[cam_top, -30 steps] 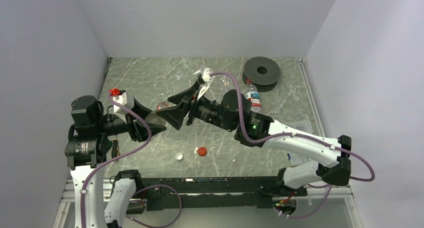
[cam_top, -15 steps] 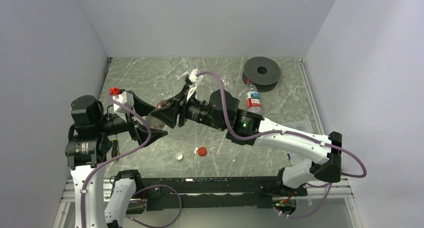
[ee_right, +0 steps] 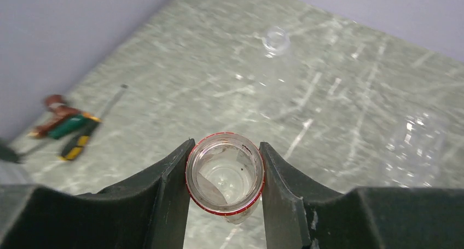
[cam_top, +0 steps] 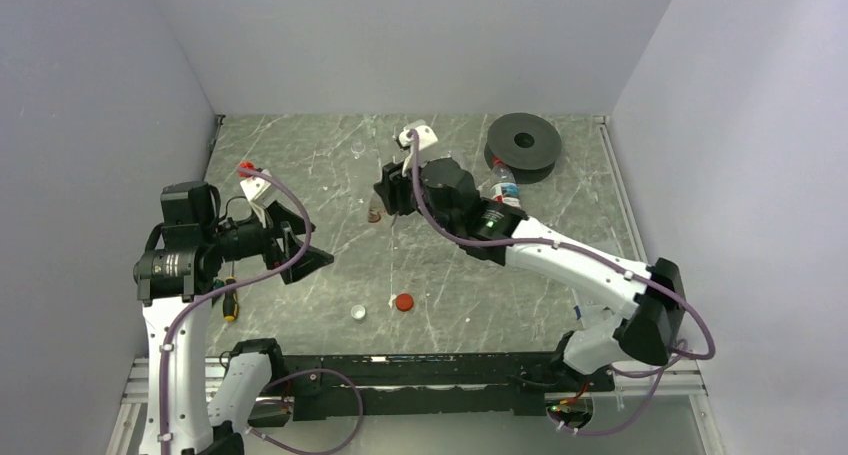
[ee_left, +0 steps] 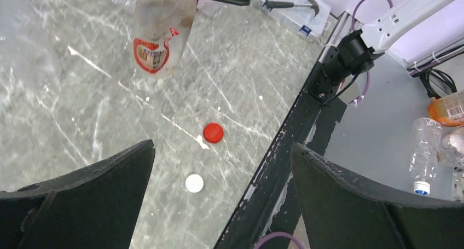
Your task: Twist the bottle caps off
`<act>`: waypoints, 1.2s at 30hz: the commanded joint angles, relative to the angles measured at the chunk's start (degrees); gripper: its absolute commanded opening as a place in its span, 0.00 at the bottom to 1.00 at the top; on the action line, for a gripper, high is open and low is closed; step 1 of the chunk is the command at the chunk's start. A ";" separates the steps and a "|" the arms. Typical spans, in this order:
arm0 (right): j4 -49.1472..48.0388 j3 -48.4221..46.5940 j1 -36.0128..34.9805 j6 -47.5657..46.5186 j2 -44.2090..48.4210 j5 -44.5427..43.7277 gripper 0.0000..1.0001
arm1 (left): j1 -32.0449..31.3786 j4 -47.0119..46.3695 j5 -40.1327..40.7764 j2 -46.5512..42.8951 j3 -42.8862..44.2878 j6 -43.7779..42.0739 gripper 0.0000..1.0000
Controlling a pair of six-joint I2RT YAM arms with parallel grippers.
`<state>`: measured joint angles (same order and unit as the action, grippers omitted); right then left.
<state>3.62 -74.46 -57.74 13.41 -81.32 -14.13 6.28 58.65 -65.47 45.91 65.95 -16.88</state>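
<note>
Bottle (ee_left: 156, 46), uncapped, pinched at neck by right hand (ee_right: 225, 175); left hand (ee_left: 221, 148) spread, empty. We judge next: set it down, take capped bottle (cam_top: 506, 197) near far right corner.

- Red cap (cam_top: 403, 302) lies loose on the table (cam_top: 300, 165).
- White cap (cam_top: 358, 313) is just left of the red cap, not touching it.
- Right gripper (cam_top: 385, 199) is well behind the red cap, fingers nearly level, holding up a reddish bottle (cam_top: 375, 213).
- Left gripper (cam_top: 305, 240) is left of and behind the red cap, jaws spread, nothing between them.
- Second bottle (cam_top: 505, 193) is behind and right of the red cap, with the black spool (cam_top: 524, 143) just past it.
- Screwdriver (cam_top: 230, 301) is well left of the red cap.
</note>
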 commanded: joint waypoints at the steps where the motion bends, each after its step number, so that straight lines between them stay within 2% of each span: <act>1: -2.32 0.97 -0.23 -6.02 -2.79 -6.87 0.12 | 0.04 4.05 5.40 0.96 3.42 -1.13 0.99; 10: -14.12 2.86 -0.18 -11.04 -12.52 -13.43 0.12 | 0.04 2.41 12.94 2.59 6.79 5.90 0.99; 17: -23.49 5.92 -0.18 -12.28 -18.84 -17.53 0.11 | 0.04 4.71 17.29 4.94 9.25 6.27 0.99; 23: -26.80 5.64 -0.10 -10.24 -23.41 -19.22 0.10 | 0.00 6.73 18.86 6.73 10.56 5.37 0.99; 26: -27.61 6.06 -0.10 -8.89 -24.47 -19.37 0.17 | 0.00 6.21 19.47 6.21 10.33 5.36 0.99; 30: -28.11 8.24 -0.10 -6.53 -25.06 -19.41 0.35 | 0.04 5.01 20.16 4.69 10.17 5.37 0.99; 36: -27.57 9.17 -0.10 -4.52 -25.12 -18.78 0.48 | 0.04 5.58 19.29 4.80 11.05 5.71 0.99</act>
<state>-20.64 -65.78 -57.84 6.39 -106.74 -32.29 6.28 64.60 -45.76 51.07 74.59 -11.31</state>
